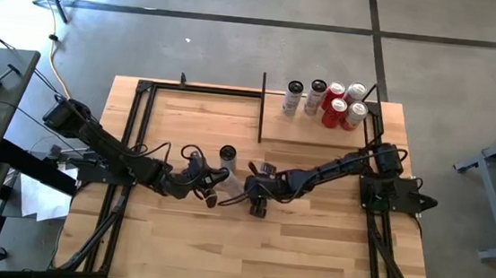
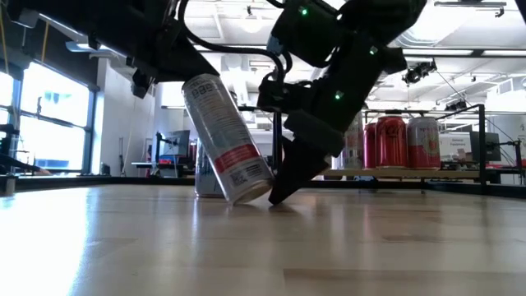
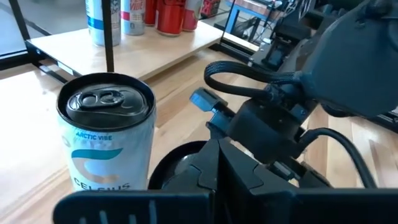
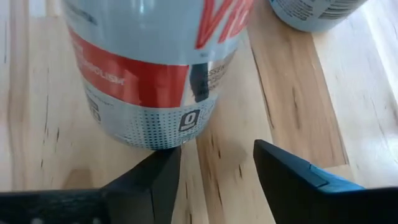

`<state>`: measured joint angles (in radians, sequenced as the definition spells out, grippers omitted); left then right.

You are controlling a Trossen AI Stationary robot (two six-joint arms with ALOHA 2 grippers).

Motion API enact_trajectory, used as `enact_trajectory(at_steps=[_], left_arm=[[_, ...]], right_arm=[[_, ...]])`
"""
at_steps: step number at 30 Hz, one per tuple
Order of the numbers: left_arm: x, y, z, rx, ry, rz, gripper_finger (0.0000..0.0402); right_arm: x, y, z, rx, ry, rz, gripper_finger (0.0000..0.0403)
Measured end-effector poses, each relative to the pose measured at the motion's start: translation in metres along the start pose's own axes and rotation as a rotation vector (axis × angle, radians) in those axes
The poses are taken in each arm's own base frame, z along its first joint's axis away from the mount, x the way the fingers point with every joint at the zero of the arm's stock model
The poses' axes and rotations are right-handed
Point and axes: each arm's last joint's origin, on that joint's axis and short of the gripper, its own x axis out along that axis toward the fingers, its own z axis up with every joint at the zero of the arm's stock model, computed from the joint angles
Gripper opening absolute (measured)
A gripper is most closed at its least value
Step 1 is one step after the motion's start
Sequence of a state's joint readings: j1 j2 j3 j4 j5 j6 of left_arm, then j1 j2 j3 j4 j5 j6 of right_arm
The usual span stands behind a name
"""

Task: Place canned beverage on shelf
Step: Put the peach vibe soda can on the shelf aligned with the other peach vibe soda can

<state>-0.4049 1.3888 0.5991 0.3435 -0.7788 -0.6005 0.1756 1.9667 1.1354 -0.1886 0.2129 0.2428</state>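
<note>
Behind your pale planked wooden table (image 1: 248, 238) you have grey concrete floor in the high view and a lit workshop hall in the low view.

Item: flat pale wooden shelf edged with thin black metal bars (image 1: 316, 134), at the far right of the table. It carries six cans (image 1: 325, 102) in a cluster, two silver-white and four red or reddish.

Item: slim silver can with a red band and small print (image 2: 228, 140), at mid-table. It is tilted, its lower rim on the tabletop. In the right wrist view (image 4: 152, 68) its lower edge touches one finger.

Item: second silver can with blue lettering and a closed pull-tab top (image 3: 107, 140), upright on the table just behind the tilted one, close before the left wrist camera.

Item: your right gripper (image 4: 216, 165), low at mid-table, dark fingers (image 4: 286, 171) parted, table planks showing between them, clasping nothing. Its tip meets the tabletop beside the tilted can.

Item: your left gripper (image 1: 212, 190), fingers closed together, at mid-table next to the right one; whether it clasps anything you cannot tell.
</note>
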Motion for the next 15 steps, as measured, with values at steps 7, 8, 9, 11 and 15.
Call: enact_trajectory(at_steps=[7, 8, 9, 11, 15], left_arm=[[0.000, -0.001, 0.001, -0.012, -0.003, -0.024, 0.0000], [0.000, -0.002, 0.001, -0.014, -0.004, -0.027, 0.0000], [0.000, -0.002, 0.001, -0.015, -0.004, -0.026, 0.0000], [0.000, -0.002, 0.002, -0.017, -0.006, -0.028, 0.0000], [0.000, -0.004, 0.004, -0.023, -0.012, -0.064, 0.0000]], right_arm=[[-0.002, 0.008, -0.002, -0.064, -0.025, -0.070, 0.0189], [-0.002, 0.008, -0.002, -0.066, -0.036, -0.079, 0.0188], [-0.002, 0.009, -0.001, -0.070, -0.046, -0.077, 0.0187], [-0.002, 0.009, 0.002, -0.070, -0.079, -0.070, 0.0186], [-0.002, 0.008, 0.010, -0.054, -0.146, -0.071, 0.0186]])
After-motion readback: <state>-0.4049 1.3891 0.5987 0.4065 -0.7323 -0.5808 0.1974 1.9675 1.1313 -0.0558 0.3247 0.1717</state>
